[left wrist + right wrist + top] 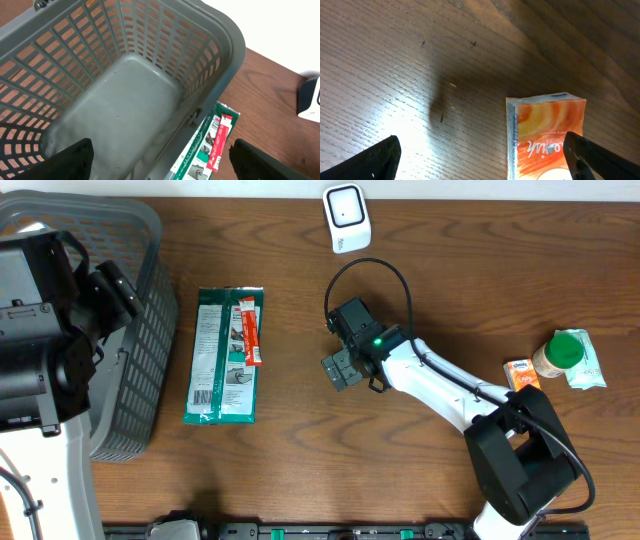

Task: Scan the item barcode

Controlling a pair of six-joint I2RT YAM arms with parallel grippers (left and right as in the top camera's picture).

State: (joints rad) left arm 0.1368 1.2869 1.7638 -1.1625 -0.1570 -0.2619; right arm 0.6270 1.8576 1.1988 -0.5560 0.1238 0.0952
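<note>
I am seeing both tools released: the right tool hanging at centre frame, the left tool hovering over the grey slatted plastic basket. The green printed packet is lying left of centre on the wooden counter, the small orange carton at right.

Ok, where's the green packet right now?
Overhead view: the green packet lies flat left of centre, just right of the grey basket and left of the right gripper.
</note>
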